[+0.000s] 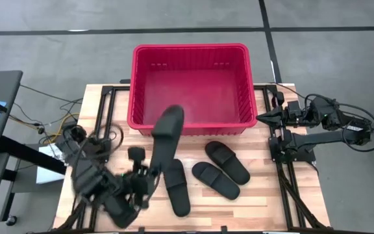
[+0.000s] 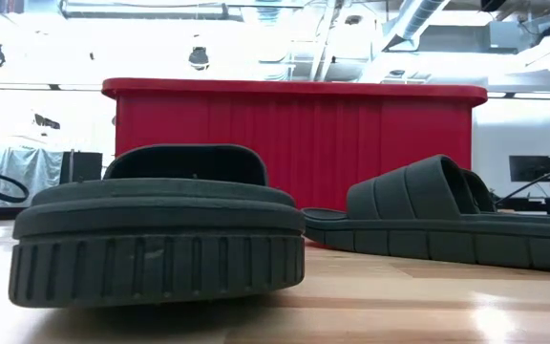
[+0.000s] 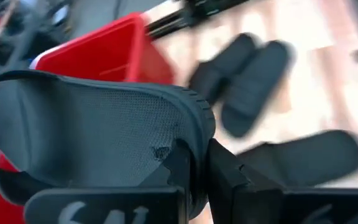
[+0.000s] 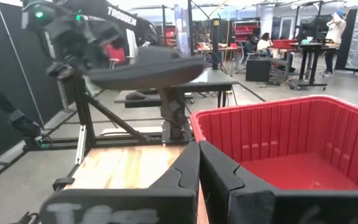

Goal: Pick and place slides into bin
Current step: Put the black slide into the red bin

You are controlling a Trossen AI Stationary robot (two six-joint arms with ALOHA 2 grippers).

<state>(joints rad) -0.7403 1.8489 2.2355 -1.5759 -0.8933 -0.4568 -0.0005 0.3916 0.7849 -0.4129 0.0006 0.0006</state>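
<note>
left hand (image 1: 149, 170): clamped on the sole edge of one slide, out in front of the bin's near wall, toward its left corner. In the left wrist view the fingers (image 3: 185, 168) pinch the rim of the sole with basically no gap.
held slide (image 1: 166, 135): up off the tabletop, long axis pointing at the bin, far end overlapping the bin's near rim from above. The right wrist view shows it (image 4: 145, 68) hanging level in the air beside the bin's left side.
bin (image 1: 135, 84): big red basket at the far edge of the tabletop, nothing in it that I can see.
slide nearest the hand (image 1: 176, 187): flat on the tabletop in front of the bin, just right of the left hand, lying roughly parallel to the held one.
other two slides (image 1: 215, 180) (image 1: 227, 162): side by side on the tabletop, in front of the bin's right half, angled, pretty much touching each other.
tabletop (image 1: 265, 201): light wood planks, bin sits on it.
right hand (image 1: 262, 117): parked just off the bin's right near corner, fingers pressed together, holding nothing.
</note>
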